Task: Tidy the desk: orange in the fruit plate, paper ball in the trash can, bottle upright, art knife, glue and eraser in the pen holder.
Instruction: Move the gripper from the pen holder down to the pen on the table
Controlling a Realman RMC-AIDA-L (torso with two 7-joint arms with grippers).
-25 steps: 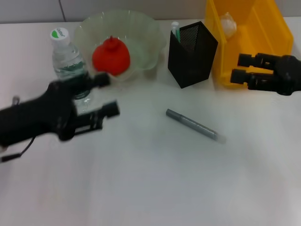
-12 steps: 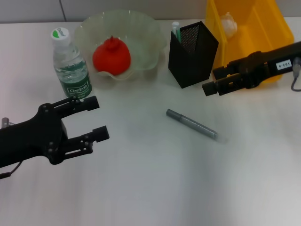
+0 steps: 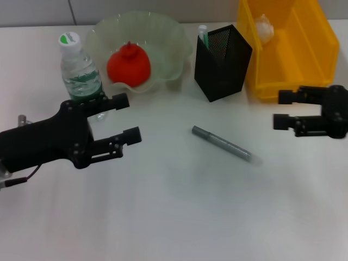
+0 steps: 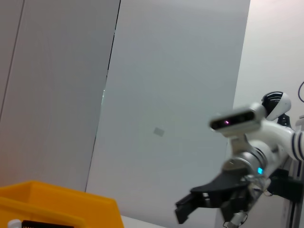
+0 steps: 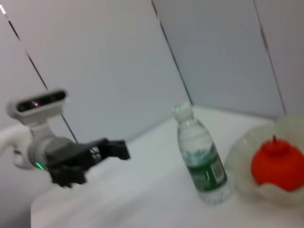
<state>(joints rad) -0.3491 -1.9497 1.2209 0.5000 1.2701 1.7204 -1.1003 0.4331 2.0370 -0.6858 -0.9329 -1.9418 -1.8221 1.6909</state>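
Observation:
The orange (image 3: 129, 65) lies in the pale green fruit plate (image 3: 166, 33). The bottle (image 3: 80, 70) stands upright to its left. The paper ball (image 3: 263, 27) lies in the yellow trash can (image 3: 311, 50). The black mesh pen holder (image 3: 223, 57) holds a white-and-green stick (image 3: 203, 32). A grey art knife (image 3: 224, 144) lies on the table in front of the holder. My left gripper (image 3: 126, 118) is open and empty, just in front of the bottle. My right gripper (image 3: 279, 109) is open and empty, in front of the trash can. The eraser is not in view.
The white table (image 3: 179, 212) spreads between the arms. The right wrist view shows the bottle (image 5: 202, 164), the orange (image 5: 276, 164) and the left gripper (image 5: 102, 151) far off. The left wrist view shows the trash can (image 4: 57, 204) and the right gripper (image 4: 199, 205).
My left gripper pulled back toward the front, then came forward again near the bottle. My right gripper swung left toward the pen holder, then drew back right and nearer. The objects have not moved.

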